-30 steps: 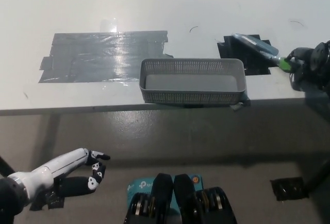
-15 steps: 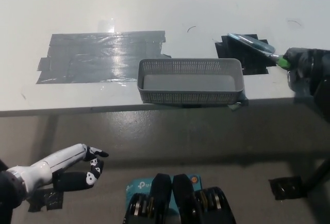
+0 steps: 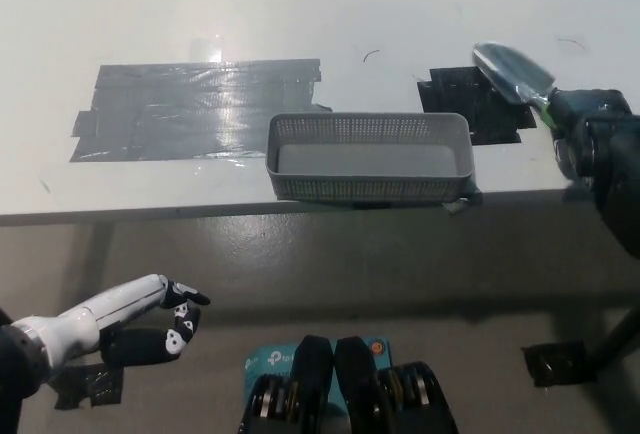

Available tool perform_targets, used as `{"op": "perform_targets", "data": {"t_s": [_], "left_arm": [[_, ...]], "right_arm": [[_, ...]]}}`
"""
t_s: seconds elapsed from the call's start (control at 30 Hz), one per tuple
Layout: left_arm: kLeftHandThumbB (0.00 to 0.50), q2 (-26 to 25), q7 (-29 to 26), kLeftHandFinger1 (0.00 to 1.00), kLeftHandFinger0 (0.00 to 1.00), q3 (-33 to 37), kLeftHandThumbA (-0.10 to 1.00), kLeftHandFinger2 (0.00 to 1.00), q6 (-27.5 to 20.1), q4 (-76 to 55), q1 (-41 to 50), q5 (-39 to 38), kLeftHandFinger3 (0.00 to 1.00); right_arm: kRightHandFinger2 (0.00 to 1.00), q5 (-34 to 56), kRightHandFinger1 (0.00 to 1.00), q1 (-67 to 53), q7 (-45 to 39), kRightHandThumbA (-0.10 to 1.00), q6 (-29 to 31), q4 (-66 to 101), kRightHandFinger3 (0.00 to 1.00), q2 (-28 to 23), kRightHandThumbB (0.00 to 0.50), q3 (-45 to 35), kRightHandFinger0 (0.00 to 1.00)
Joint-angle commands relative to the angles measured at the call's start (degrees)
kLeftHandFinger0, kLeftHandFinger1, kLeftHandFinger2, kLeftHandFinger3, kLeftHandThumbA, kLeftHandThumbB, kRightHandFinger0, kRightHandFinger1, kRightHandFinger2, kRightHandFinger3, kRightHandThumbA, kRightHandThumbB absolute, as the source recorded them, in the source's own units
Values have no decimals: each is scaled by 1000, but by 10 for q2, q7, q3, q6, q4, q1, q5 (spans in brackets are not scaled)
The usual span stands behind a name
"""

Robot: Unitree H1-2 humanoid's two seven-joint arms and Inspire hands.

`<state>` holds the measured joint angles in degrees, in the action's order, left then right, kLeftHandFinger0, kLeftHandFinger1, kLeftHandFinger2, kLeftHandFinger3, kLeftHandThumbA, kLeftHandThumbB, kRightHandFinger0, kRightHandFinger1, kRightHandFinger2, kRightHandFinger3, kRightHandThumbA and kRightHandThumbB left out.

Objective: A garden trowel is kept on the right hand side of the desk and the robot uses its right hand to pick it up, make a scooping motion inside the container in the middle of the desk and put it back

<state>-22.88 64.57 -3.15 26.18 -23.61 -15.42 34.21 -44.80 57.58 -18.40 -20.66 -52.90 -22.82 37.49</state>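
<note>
The black right hand (image 3: pixel 590 129) sits at the 3 o'clock edge of the head view, over the desk's near right corner, with its fingers wrapped around the handle of the garden trowel (image 3: pixel 511 69). Only a sliver of green handle shows where it leaves the grip. The grey metal blade sticks out from the hand toward 10 o'clock, its tip just beyond the far edge of a black tape patch (image 3: pixel 462 96). Whether the blade touches the white desk (image 3: pixel 300 4) or hangs just above it cannot be told.

The container (image 3: pixel 370 190), a grey perforated basket, stands near the desk's front edge at the middle, with the trowel at about 2 o'clock from it and apart from it. Nothing shows inside the basket. A wide patch of grey tape (image 3: pixel 200 104) lies on the desk at 10 o'clock from the container, its near right corner just beside the basket's rim.

The white left hand (image 3: pixel 160 326) rests at 7 o'clock, below the desk edge, fingers loosely curved and apart, holding nothing
</note>
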Motion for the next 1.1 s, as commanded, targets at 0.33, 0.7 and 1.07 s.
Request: {"op": "perform_targets", "data": {"t_s": [0.33,0.7,1.07], "left_arm": [[364,-27,-13,840,1000,7,1000,863,7,1,-20,-23,1000],[396,-31,-15,826,1000,11,1000,847,7,2,-12,-15,1000],[423,-37,-21,826,1000,16,1000,845,7,11,-12,-26,1000]], "right_arm": [[278,19,175,-83,224,98,66,-5,421,31,0,-95,0],[492,40,232,-99,264,-26,100,-15,617,42,0,-138,73],[209,43,46,-74,256,-100,137,18,555,0,0,-156,2]]}}
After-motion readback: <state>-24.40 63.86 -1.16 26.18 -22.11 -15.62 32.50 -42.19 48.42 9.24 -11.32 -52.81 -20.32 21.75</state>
